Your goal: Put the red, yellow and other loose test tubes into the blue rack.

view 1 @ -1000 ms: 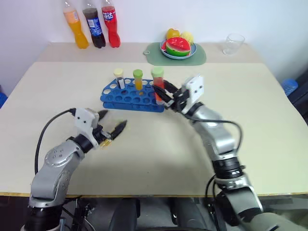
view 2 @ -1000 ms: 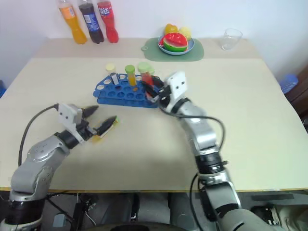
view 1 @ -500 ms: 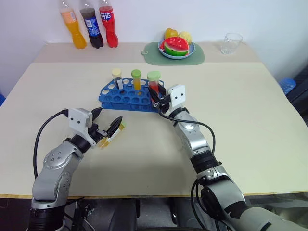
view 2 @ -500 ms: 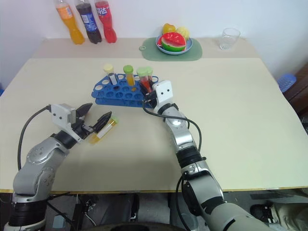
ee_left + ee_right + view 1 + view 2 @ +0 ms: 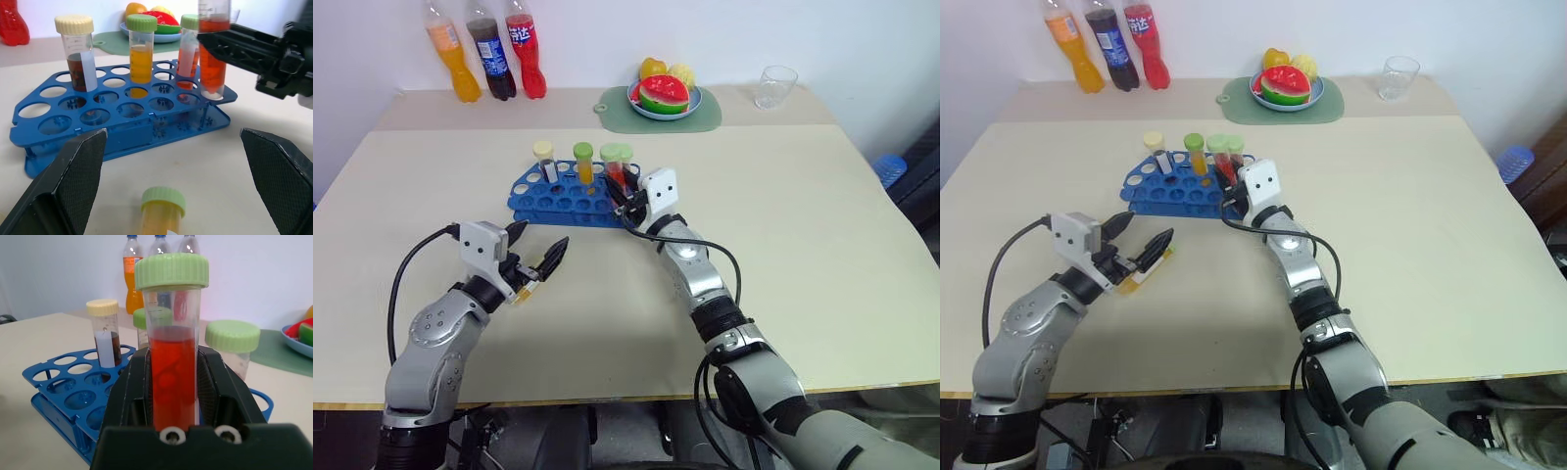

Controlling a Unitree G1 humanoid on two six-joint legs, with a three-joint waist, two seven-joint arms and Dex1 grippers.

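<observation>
While the right gripper [image 5: 620, 191] clamped its two black fingers on a clear plastic tube of red liquid [image 5: 213, 54] with a ribbed pale-green screw cap, that tube stood upright with its rounded bottom in a hole at the right end of the blue rack [image 5: 570, 199]. Printed graduation marks ran down its wall, too fine to read. The rack was moulded blue plastic, two perforated decks with rows of round holes, lying near the middle of the smooth beige table [image 5: 822, 225]. Three more capped tubes stood upright in its far row: one with a cream cap [image 5: 78, 56], dark brown liquid and a white label strip; one with a green cap and orange-yellow liquid [image 5: 141, 58]; and one green-capped with reddish liquid [image 5: 187, 58] just beside the held tube.

Nearer and to the left, the left gripper [image 5: 537, 258] held its textured black fingers spread wide, gripping nothing. A yellow tube [image 5: 160, 212] with a green ribbed cap lay on its side on the table between those fingers, its cap toward the rack.

Along the far edge stood three soft-drink bottles, orange [image 5: 448, 59], dark cola [image 5: 487, 54] with a blue label, and red [image 5: 523, 51] with white lettering I could not read. To their right, a green mat held a blue bowl of plastic fruit [image 5: 664, 90], and a clear glass [image 5: 773, 86] stood further right.
</observation>
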